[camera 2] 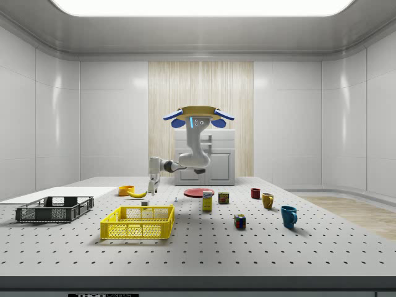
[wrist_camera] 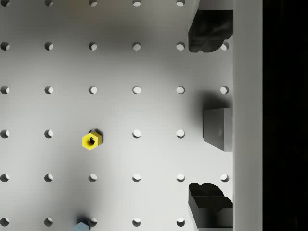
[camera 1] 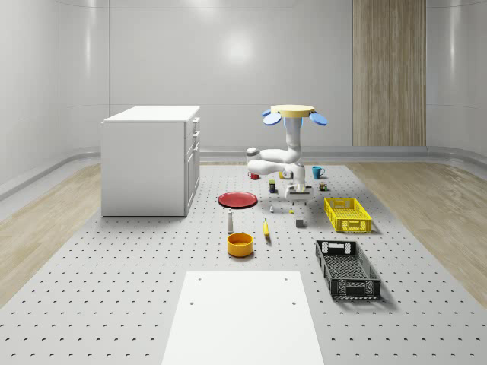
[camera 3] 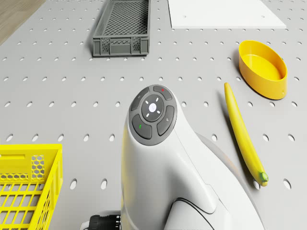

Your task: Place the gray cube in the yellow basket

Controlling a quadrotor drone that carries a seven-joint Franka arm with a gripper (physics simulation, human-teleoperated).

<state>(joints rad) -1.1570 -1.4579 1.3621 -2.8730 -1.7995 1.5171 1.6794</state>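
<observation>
The drone [camera 1: 294, 112] is seen hovering above the perforated surface [camera 1: 137, 289], toward its far half, with the arm hung below it and bent down toward the yellow basket [camera 1: 348, 214]. In the whole-scene view the hand [camera 1: 297, 199] is held just above the surface, to the left of the basket's far end. The gray cube [camera 1: 300, 221] is found resting on the surface directly below the hand, just beside the basket and outside it.

In the wrist view the two fingers [wrist_camera: 210, 32] are spread wide, one on either side of the gray cube [wrist_camera: 217, 128], and the cube is not touched by either. A small yellow nut [wrist_camera: 90, 141] is seen lying on the surface near the cube.

In the drone view a banana [camera 3: 243, 135] and an orange bowl [camera 3: 263, 68] are seen lying beside the arm, and a dark crate [camera 3: 122, 29] is set farther off, well apart from the yellow basket [camera 3: 26, 187].
</observation>
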